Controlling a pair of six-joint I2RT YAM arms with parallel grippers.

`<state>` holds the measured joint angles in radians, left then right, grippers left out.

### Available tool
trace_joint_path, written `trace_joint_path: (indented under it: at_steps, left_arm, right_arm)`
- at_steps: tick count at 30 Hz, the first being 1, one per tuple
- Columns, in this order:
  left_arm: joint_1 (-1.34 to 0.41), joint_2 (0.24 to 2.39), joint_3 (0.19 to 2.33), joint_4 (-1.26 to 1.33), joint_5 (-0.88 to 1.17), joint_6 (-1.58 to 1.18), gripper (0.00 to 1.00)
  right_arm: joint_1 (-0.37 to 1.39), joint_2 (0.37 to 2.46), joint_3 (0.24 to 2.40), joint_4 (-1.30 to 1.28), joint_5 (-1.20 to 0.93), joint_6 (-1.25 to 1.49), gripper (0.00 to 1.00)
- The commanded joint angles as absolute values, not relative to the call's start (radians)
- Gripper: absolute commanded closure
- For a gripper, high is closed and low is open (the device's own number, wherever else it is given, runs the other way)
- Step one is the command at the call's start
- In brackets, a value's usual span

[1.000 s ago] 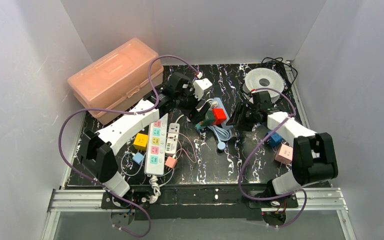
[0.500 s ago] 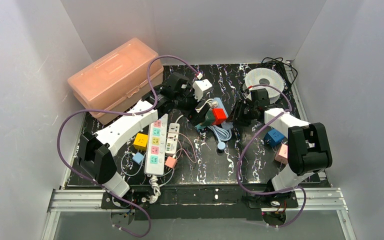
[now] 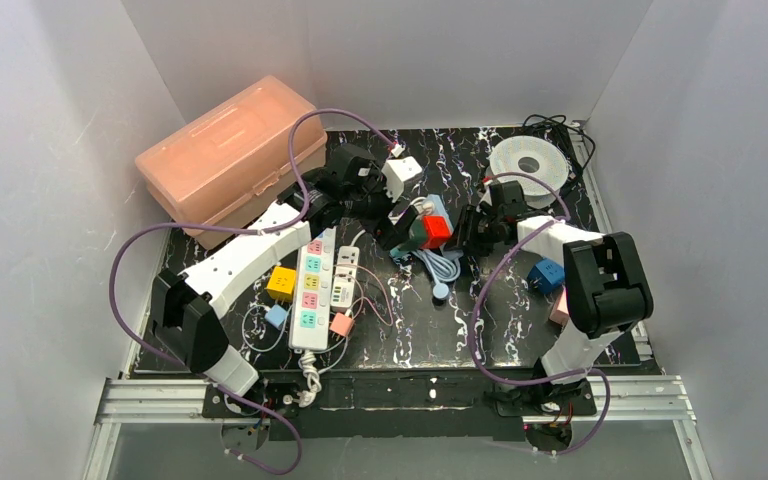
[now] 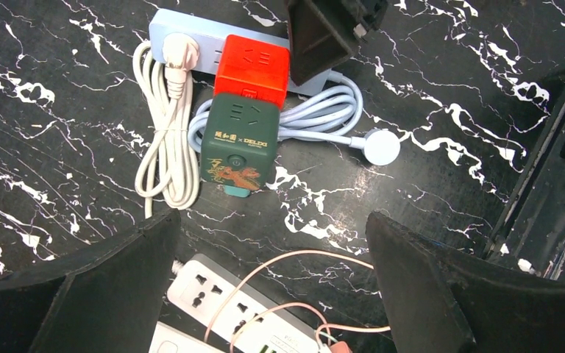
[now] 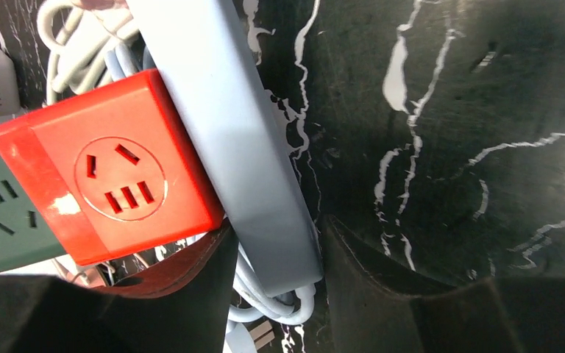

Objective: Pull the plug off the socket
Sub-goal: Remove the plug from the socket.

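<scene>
A light blue power strip [image 3: 440, 213] lies mid-table, also in the left wrist view [image 4: 191, 29] and the right wrist view [image 5: 221, 132]. A red cube plug [image 3: 437, 231] [image 4: 252, 66] [image 5: 110, 176] sits in it, with a green cube [image 3: 418, 238] [image 4: 239, 143] against it. A white plug [image 4: 178, 53] with a coiled cord sits in the strip's end. My right gripper [image 3: 472, 232] [image 5: 279, 272] is shut on the strip's end, fingers [image 5: 382, 287] on both sides. My left gripper [image 3: 393, 226] [image 4: 272, 220] is open, hovering just short of the green cube.
A peach lidded box [image 3: 228, 150] stands at the back left. White power strips [image 3: 312, 285] with a yellow cube [image 3: 281, 282] and pink cords lie front left. A white spool [image 3: 527, 160], a blue cube [image 3: 546, 274] and a peach-pink cube [image 3: 403, 170] lie around.
My right arm has swung left and its gripper has reached the end of the blue strip. My left gripper has shifted slightly to the left.
</scene>
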<state>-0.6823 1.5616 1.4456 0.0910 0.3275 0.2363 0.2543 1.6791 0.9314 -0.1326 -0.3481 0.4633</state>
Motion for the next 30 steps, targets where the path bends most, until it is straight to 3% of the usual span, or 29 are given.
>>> trace_joint_path:
  at_steps: [1, 5, 10, 13, 21, 30]
  left_arm:
    - [-0.680, 1.507, 1.417, 0.055, 0.365, 0.258, 0.02]
    - [-0.680, 1.525, 1.414, 0.064, 0.391, 0.258, 0.02]
    - [-0.680, 1.588, 1.424, 0.074, 0.428, 0.270, 0.02]
    - [-0.680, 1.650, 1.453, 0.065, 0.462, 0.314, 0.02]
    - [-0.682, 1.821, 1.618, -0.041, 0.677, 0.402, 0.02]
    - [-0.698, 1.827, 1.555, 0.047, 0.760, 0.559, 0.02]
  right_arm:
    - [0.317, 1.713, 0.924, -0.051, -0.372, 0.455, 0.47]
    - [0.344, 1.716, 0.884, 0.027, -0.378, 0.486, 0.54]
    - [0.348, 1.631, 0.781, 0.183, -0.389, 0.562, 0.78]
    - [0.348, 1.572, 0.719, 0.272, -0.398, 0.610, 0.98]
    - [0.355, 1.509, 0.624, 0.466, -0.507, 0.719, 0.99]
    - [0.391, 1.499, 0.612, 0.465, -0.482, 0.683, 0.99]
